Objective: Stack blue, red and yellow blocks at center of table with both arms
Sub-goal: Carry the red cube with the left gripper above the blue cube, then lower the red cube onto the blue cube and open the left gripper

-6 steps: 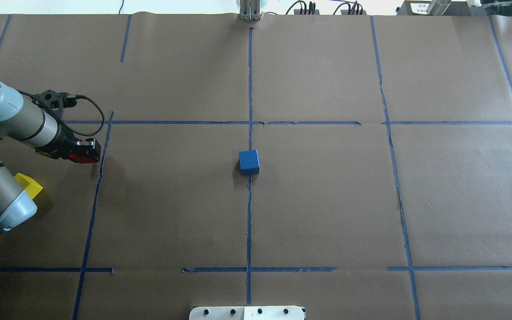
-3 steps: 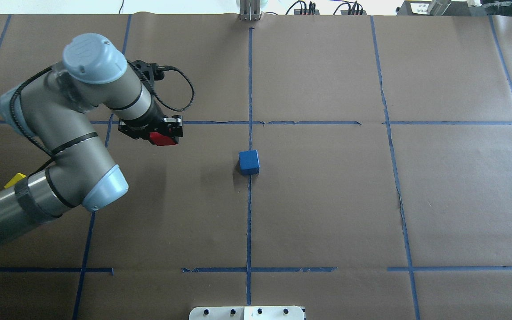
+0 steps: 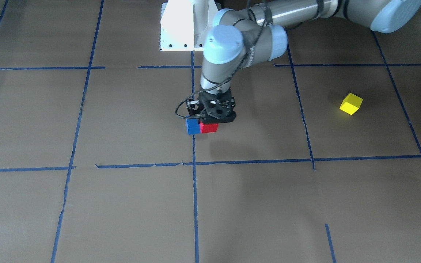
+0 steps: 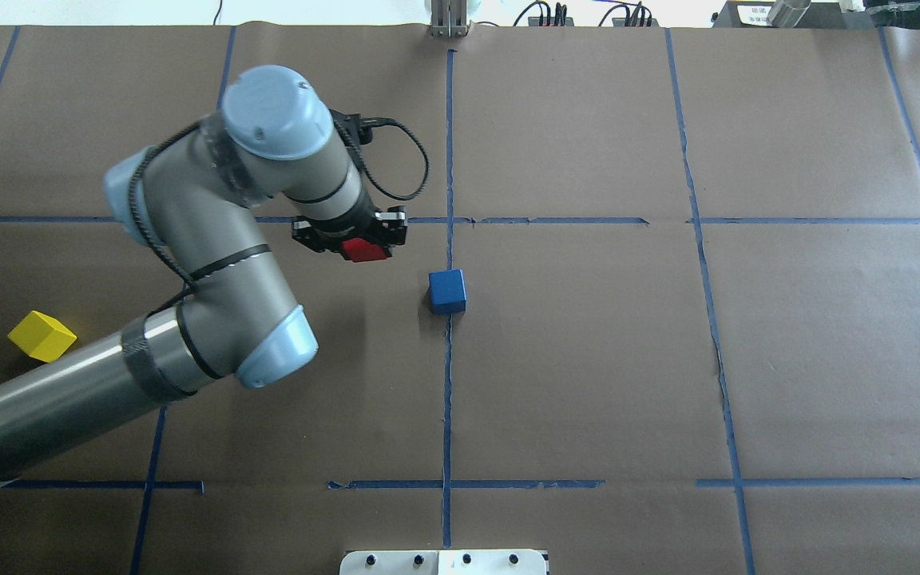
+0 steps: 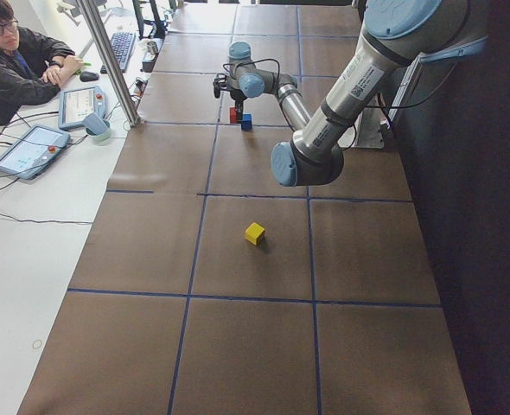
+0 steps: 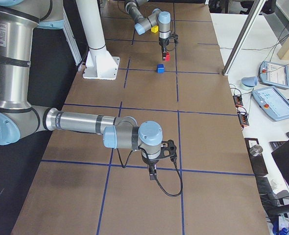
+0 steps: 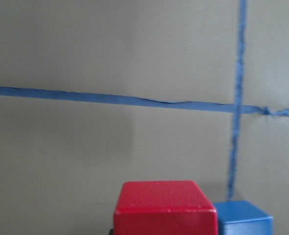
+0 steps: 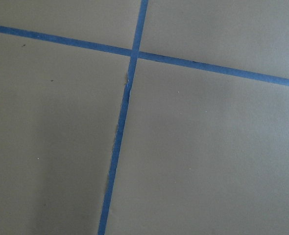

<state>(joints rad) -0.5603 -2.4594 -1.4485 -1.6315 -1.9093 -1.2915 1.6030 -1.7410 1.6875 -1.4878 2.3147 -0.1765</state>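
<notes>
The left gripper point(image 4: 361, 243) has its two fingers closed against opposite sides of the red block point(image 3: 209, 127), pointing straight down so that the block hangs level with its flat underside free, which suits setting it squarely on another cube. The blue block point(image 4: 447, 291) sits on the table point(image 4: 588, 359) at the centre, on the long tape line point(image 4: 448, 383), evidently as the base of the stack. In the overhead view the red block is short of it, off to the robot's left and a little farther from the base. The left wrist camera shows blue peeking out just beyond red's corner, so the carry looks nearly lined up but not yet over the target. The yellow block point(image 4: 41, 335) lies well apart on the robot's left side, tilted askew to the grid and waiting its turn as the top piece. The right gripper point(image 6: 152, 172) hangs over bare paper far from the centre, probably to keep clear. Whether its fingers are parted cannot be told from the side view.
</notes>
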